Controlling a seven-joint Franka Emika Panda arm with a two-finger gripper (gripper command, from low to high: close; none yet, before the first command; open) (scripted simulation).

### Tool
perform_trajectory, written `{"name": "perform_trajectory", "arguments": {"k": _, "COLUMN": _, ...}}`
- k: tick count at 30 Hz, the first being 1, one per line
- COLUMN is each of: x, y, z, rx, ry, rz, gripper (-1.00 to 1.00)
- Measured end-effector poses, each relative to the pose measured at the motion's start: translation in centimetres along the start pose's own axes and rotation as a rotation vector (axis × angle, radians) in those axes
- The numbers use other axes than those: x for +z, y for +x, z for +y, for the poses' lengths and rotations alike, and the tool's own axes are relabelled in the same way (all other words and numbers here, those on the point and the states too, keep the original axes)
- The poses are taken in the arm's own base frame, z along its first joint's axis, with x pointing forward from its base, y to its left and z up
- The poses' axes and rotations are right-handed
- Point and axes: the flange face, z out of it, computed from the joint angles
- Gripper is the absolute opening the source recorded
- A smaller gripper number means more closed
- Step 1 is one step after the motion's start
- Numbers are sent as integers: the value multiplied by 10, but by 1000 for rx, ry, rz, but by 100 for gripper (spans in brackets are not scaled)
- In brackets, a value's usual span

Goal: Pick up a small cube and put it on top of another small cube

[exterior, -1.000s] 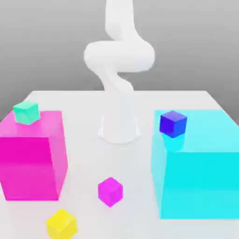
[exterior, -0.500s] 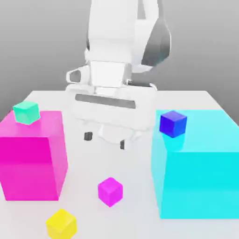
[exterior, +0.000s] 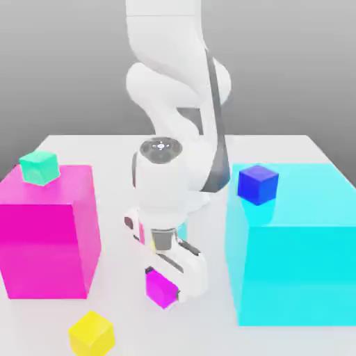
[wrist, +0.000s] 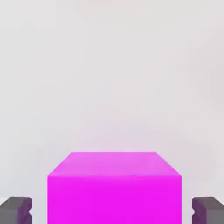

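On the white surface (exterior: pixel 118 278) between the large magenta block (exterior: pixel 45 233) and the large cyan block (exterior: pixel 295 243), the small magenta cube (wrist: pixel 114 188) is straddled by the released hand (wrist: pixel 112 211), whose fingers (wrist: pixel 15 209) should be closed evenly, centred, before lifting toward the small yellow cube (exterior: pixel 91 333).

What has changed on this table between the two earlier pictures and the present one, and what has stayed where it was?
The arm swung forward and lowered its pincer over the small magenta cube. The fingers stand apart on either side of the cube, with gaps, so nothing is taken hold of yet. The magenta cube, yellow cube, teal cube and dark blue cube kept their places.
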Motion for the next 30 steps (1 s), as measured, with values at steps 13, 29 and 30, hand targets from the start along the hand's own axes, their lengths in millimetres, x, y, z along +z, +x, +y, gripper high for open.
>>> {"name": "perform_trajectory", "arguments": {"k": 13, "x": -65, "y": -8, "z": -11, "rx": -87, "ry": 4, "rz": 0, "gripper": -100}}
{"name": "perform_trajectory", "arguments": {"k": 29, "x": -81, "y": 113, "z": -123, "rx": -279, "ry": -1, "rz": 1, "gripper": -100}}
{"name": "perform_trajectory", "arguments": {"k": 30, "x": -68, "y": 113, "z": -123, "rx": -277, "ry": -1, "rz": 1, "gripper": -100}}
